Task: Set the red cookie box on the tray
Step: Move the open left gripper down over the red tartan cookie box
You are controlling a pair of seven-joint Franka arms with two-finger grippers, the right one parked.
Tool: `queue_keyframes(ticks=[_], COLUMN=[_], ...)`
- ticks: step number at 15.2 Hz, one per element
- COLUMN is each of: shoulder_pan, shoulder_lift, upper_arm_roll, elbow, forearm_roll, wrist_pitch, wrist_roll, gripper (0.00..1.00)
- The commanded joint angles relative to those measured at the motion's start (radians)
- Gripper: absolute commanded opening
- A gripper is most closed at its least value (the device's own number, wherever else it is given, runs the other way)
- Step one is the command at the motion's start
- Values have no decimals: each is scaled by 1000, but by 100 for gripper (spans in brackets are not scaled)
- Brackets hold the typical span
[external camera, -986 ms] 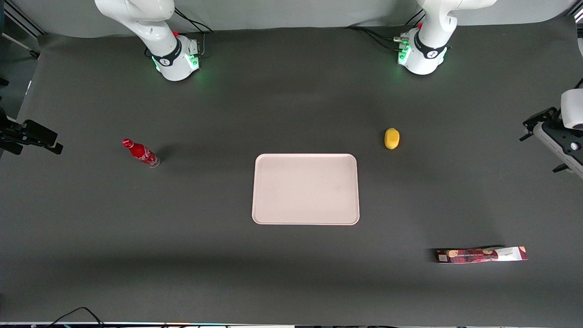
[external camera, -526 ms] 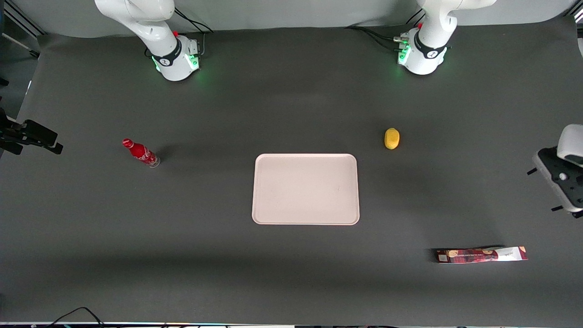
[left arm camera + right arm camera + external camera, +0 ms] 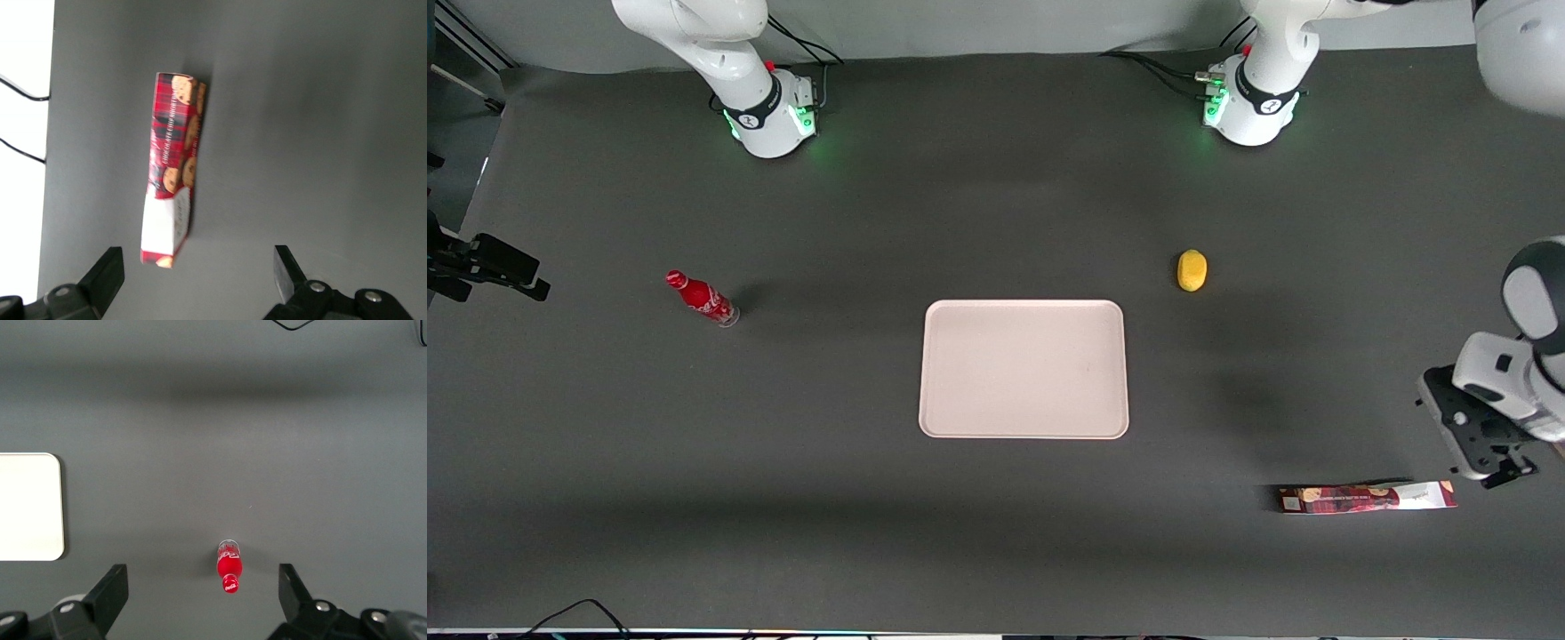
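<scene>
The table is a wide dark grey mat [image 3: 996, 498] with few things on it. A small red bottle [image 3: 703, 300] stands toward the parked arm's end, a yellow lump [image 3: 1192, 270] like a lemon sits a little farther from the front camera than the tray [image 3: 1023, 369], and the pale pink tray itself lies in the middle with nothing on it. Nothing lies between the tray and the red cookie box [image 3: 1367, 497], only open mat. The box lies flat toward the working arm's end, nearer the front camera than the tray and well apart from it. Its long axis runs along the table's length, roughly parallel to the tray's nearer edge, with the white end pointing away from the tray and the dark plaid end toward it. The gripper [image 3: 1485, 440] hangs above the mat close to the box's white end, slightly farther from the camera than the box. In the wrist view its fingers [image 3: 107, 273] are spread wide and hold nothing, with the box [image 3: 172, 170] lying off to one side of the gap between them.
</scene>
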Motion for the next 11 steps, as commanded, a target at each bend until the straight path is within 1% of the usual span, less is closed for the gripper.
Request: queue_keyframes(ticks=[1, 7, 8, 11], shoulder_pan=[9, 9, 9, 8], shoulder_lift=[153, 262, 279, 309], upper_arm_roll=[0, -3, -3, -3], elbow=[143, 158, 155, 150], forearm_roll=[-29, -38, -43, -81], wrist_pitch=[65, 273, 295, 284], wrist_roll=[53, 55, 53, 50], gripper=[100, 100, 100, 100])
